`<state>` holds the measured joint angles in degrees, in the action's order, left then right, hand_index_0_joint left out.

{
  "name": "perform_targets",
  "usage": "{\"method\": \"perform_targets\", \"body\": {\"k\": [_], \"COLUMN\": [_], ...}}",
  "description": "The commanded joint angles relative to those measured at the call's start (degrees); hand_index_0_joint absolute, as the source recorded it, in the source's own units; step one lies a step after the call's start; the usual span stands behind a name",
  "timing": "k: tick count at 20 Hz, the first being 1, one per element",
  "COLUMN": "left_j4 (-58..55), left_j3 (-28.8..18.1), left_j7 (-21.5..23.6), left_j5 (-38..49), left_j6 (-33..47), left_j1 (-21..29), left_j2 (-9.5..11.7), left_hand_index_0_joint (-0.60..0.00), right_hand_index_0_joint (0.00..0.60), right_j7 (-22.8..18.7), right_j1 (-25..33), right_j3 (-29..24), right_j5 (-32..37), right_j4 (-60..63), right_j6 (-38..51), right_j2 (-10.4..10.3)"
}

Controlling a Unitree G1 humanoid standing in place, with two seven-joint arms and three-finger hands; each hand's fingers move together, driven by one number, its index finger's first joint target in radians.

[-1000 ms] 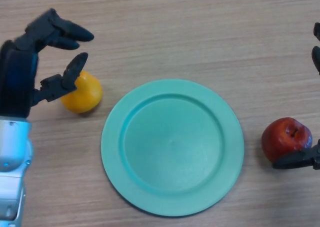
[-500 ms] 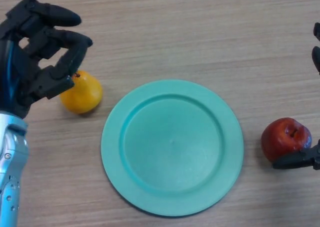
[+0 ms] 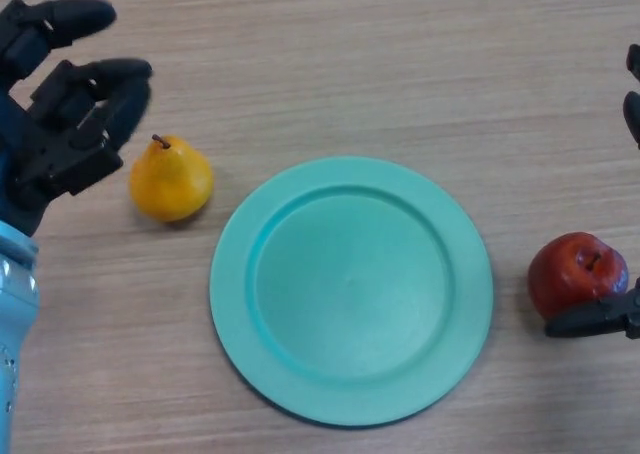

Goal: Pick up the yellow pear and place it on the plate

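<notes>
The yellow pear (image 3: 170, 180) with a short brown stem lies on the wooden table, just left of the green plate (image 3: 350, 289). My left hand (image 3: 62, 124) hovers to the pear's left, a small gap apart, with fingers curled, holding nothing. At the right edge only parts of my right hand (image 3: 595, 319) show: one finger hovers above the table, partly covering a red apple, and two fingertips sit higher up at the frame's border.
A red apple (image 3: 577, 273) rests on the table just right of the plate, well below the right hand's finger. Bare wooden tabletop (image 3: 350, 64) stretches behind the plate.
My left hand has drawn back to the left and up, off the pear, which now shows whole with its stem. The view shifted slightly. The right hand has stayed put.
</notes>
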<state>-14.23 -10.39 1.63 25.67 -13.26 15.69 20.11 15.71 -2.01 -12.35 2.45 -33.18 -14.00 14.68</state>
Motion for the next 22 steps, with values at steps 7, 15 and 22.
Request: {"method": "perform_targets", "body": {"k": [7, 15, 22], "left_j4": [1.99, 19.27, 38.94], "left_j3": [-3.79, -3.62, -0.18], "left_j7": [-2.91, -1.65, -2.26], "left_j5": [-6.72, -10.04, -14.37], "left_j6": [9.95, 22.73, 31.77], "left_j1": [4.77, 7.46, 12.33], "left_j2": [3.54, 5.41, 4.03], "left_hand_index_0_joint": [0.000, 0.000, 0.000], "right_hand_index_0_joint": [0.000, 0.000, 0.000], "right_j7": [-0.32, -0.78, -1.05], "right_j1": [1.52, 1.55, 0.27], "right_j3": [-2.95, -3.31, -4.96], "right_j5": [3.09, 3.87, 4.21], "right_j4": [-2.16, -2.88, -2.50], "right_j6": [7.65, 7.26, 9.17], "right_j2": [1.95, 1.96, 1.65]}}
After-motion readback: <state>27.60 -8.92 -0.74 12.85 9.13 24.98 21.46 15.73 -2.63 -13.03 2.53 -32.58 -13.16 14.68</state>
